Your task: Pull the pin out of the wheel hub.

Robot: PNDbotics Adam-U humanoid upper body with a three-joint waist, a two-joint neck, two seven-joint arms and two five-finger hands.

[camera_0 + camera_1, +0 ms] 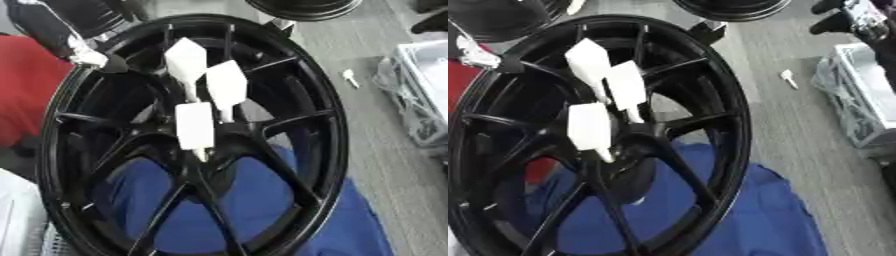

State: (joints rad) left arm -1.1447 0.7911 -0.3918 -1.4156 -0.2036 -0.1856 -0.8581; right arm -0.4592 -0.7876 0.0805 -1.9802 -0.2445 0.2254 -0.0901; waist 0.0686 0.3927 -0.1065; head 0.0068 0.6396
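The black wheel [188, 140] stands tilted over a blue cloth [254, 195], and three white pins stick out of its middle: an upper-left pin [185, 64], an upper-right pin [227, 85] and a lower pin [194, 125], their thick, block-shaped heads toward the camera and their thin stems running into the hub. The left hand [83, 52] is moving over the wheel's upper-left rim, beside a spoke; its fingers are hidden against the black metal, so whether they are spread or curled cannot be told. The pins lie down and to the right of that hand, well apart from it. The right hand [859, 20] shows only at the top right of both eye views, far off to the side of the wheel, and its fingers cannot be read either. No pin is held, so the pulling looks not yet begun; the left hand seems to be reaching in toward the pins. The next move would call for a hand to reach the hub, pinch one block-shaped head and draw it straight out along its stem. A small white piece [350, 76] lies on the grey floor [385, 165], to the right of the wheel.
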